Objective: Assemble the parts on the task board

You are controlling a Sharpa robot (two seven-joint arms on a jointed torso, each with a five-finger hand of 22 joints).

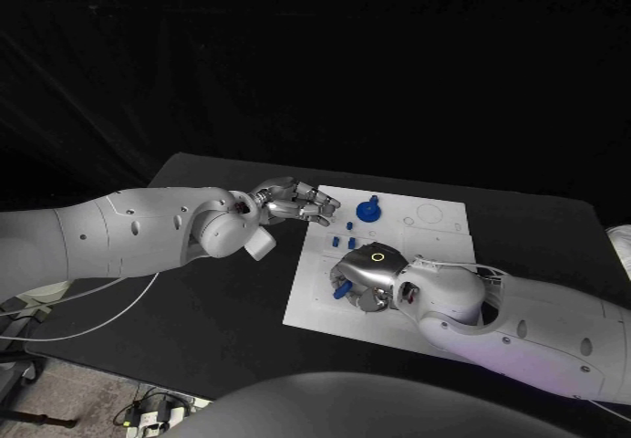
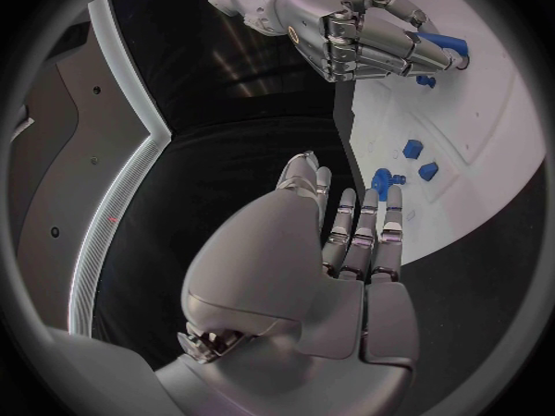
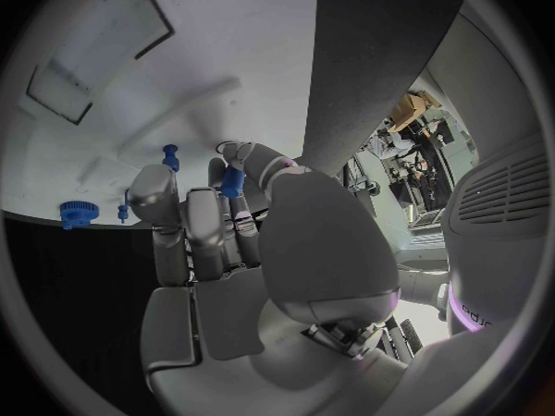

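Two silver hands are seen over a matte black table in the head view: the left hand, fingers spread and empty, at the edge of the smooth white task board; the right hand lower on the board. In the left wrist view, small blue parts lie on the board. In the right wrist view, a blue peg is pinched by the right hand, and a toothed blue gear lies at the board's edge.

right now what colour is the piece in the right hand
Blue piece, pinched by the right hand; clearest in the right wrist view.
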